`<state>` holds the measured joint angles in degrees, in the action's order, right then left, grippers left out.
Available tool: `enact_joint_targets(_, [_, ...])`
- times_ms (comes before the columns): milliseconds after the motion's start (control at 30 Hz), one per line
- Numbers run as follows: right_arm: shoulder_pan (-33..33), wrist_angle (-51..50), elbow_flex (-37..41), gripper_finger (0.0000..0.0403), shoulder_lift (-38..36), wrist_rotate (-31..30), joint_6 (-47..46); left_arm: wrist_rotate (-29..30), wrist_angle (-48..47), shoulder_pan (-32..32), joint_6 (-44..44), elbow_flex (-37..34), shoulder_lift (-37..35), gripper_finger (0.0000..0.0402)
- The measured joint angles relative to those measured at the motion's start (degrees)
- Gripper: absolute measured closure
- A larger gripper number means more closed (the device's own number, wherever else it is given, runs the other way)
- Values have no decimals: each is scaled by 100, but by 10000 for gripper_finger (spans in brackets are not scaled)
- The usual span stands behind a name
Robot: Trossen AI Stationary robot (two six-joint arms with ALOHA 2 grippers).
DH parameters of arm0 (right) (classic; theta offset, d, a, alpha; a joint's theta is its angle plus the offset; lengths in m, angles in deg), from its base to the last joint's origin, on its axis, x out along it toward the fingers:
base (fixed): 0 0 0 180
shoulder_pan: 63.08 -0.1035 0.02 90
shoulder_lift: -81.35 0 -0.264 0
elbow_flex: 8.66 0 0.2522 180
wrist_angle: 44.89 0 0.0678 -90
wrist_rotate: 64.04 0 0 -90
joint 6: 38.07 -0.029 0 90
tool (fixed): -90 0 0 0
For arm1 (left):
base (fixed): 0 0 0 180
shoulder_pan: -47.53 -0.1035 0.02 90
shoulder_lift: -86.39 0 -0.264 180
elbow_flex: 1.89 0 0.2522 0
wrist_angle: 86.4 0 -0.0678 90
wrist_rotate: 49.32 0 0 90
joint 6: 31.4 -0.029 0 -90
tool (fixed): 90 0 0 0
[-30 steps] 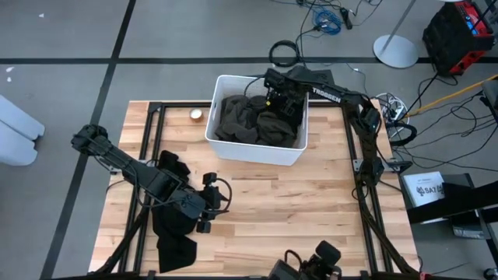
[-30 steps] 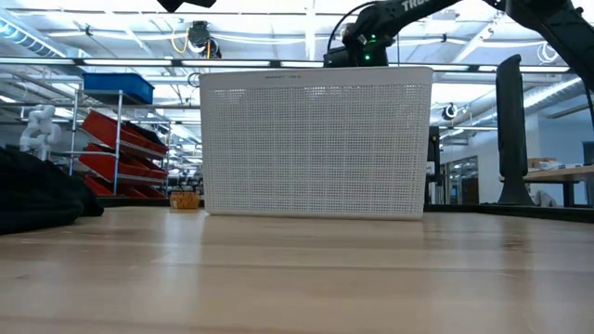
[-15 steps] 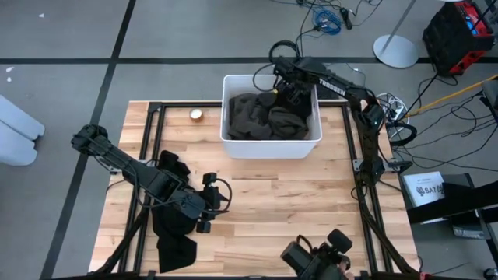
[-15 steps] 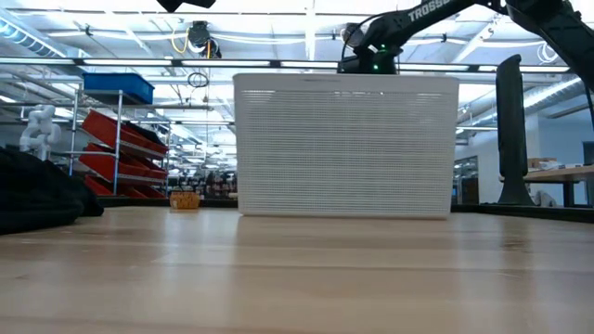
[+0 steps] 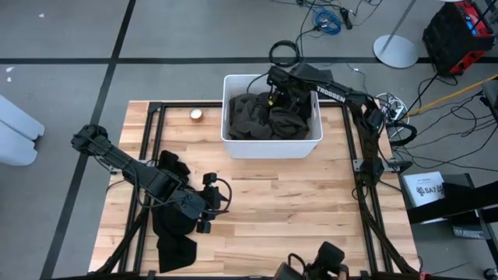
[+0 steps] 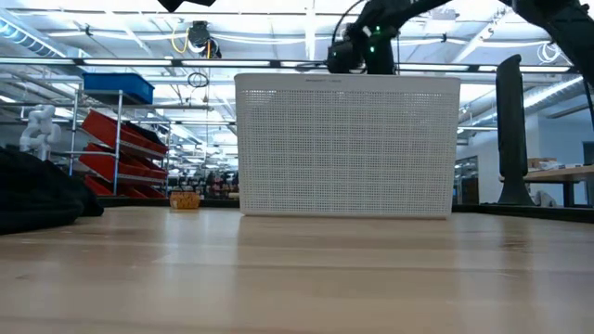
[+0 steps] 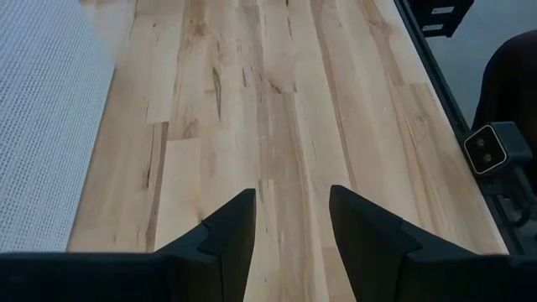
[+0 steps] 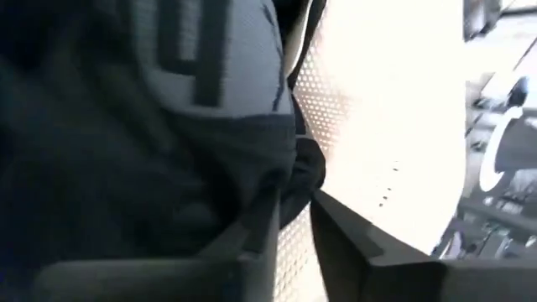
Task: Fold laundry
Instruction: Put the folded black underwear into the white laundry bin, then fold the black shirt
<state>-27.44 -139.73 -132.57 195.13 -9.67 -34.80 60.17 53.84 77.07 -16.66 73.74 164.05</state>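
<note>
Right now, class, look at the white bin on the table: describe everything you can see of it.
The white bin is a rectangular, open-topped plastic tub with finely perforated walls. It stands upright on the wooden table toward its far edge, square to it. Dark olive-grey laundry fills it. The right hand reaches in at the far rim, among the cloth. Nothing else on the table touches it.

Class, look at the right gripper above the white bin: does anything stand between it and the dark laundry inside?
Nothing visible does. The right gripper is inside the open-topped white bin, right at the dark olive-grey laundry; in its wrist view dark cloth lies directly against its fingers.
</note>
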Motion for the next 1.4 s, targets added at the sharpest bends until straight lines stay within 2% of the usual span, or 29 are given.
enact_joint_targets(267, [-223,-3,-2,243,-671,-15,39,1,-1,0,-4,0,0,238])
enact_joint_targets(400, [-424,-11,-2,206,-1178,214,-98,-40,-145,22,29,0,0,238])
enact_joint_targets(500, [-703,-12,-4,191,-1639,866,-350,-275,-454,97,372,0,0,238])
enact_joint_targets(700, [-1589,31,-7,188,-2452,3164,-1304,-801,-1272,245,1184,0,0,238])
enact_joint_targets(767, [-2078,29,-9,190,-2596,3594,-1604,-944,-1510,303,1536,0,0,238])
enact_joint_targets(833, [-2688,-3,-9,192,-2655,3724,-1843,-1010,-1659,358,2017,0,0,238])
enact_joint_targets(900, [-3342,-27,-9,192,-2662,3708,-2084,-1098,-1779,413,2562,0,0,238])
enact_joint_targets(967, [-4001,18,20,192,-2633,3619,-2355,-1472,-1861,490,2978,0,0,238])
enact_joint_targets(1067, [-4962,434,322,192,-2607,3087,-2765,-2065,-1901,729,3339,0,0,238])
enact_joint_targets(1233, [-6255,1548,1465,192,-2597,1996,-3233,-2092,-2098,1168,3779,2,132,238])
enact_joint_targets(1400, [-7058,3407,2981,193,-2588,709,-3404,-1920,-2516,1374,3401,4,647,238])
